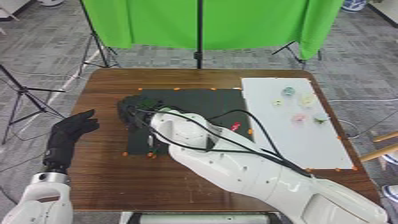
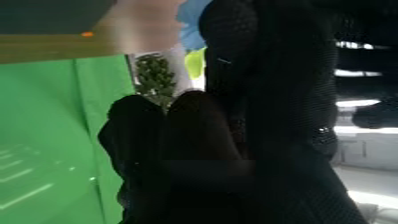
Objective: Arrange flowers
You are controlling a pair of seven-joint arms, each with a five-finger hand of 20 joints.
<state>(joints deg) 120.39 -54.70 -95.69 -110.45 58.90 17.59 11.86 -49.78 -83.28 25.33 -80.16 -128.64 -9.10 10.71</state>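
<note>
- The left hand (image 1: 71,131) is by the left side of the table (image 1: 99,176). It is loose and holds nothing. I think it is out there to give the other arm room.
- Next, the right hand (image 1: 138,109) is at the left edge of the dark mat (image 1: 200,100). It is holding something blue.
- The head view shows where that hand is on the table. The right wrist view shows close-up bits by its glove: a blue thing (image 2: 189,22) and a yellow-green bit (image 2: 194,62). They may be parts of a flower, and the mat may be where the flowers get put together.
- A small red thing (image 1: 235,126) is on the mat, near the right arm (image 1: 233,167).
- On the right is a white sheet (image 1: 315,150) with little flowers. There is a blue-green flower (image 1: 288,91), a pale yellow flower (image 1: 306,99) and a pink flower (image 1: 298,118). They are probably spread out so each one is easy to pick up.
</note>
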